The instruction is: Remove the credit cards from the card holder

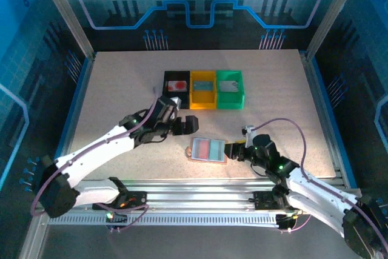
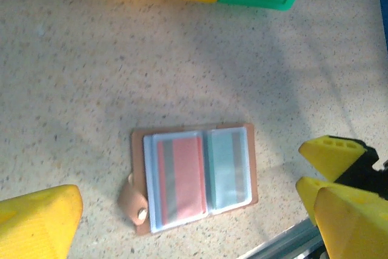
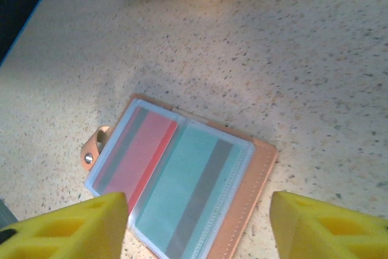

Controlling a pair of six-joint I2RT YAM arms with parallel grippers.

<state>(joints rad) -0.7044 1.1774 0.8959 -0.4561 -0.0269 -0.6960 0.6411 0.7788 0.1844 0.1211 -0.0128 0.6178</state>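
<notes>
Card holder is lying open and flat on the table, near the front edge and well apart from the black bin, yellow bin and green bin lined up behind it. Both credit cards are tucked in the clear sleeves: red card on the side with the little snap tab, teal-green card on the other half. Left gripper hangs just behind the wallet's left corner, its yellow fingers spread wide with nothing in them. Right gripper hovers just off the wallet's right edge, and its fingers are also apart, still to the right of the teal half. They're not touching the leather.
</notes>
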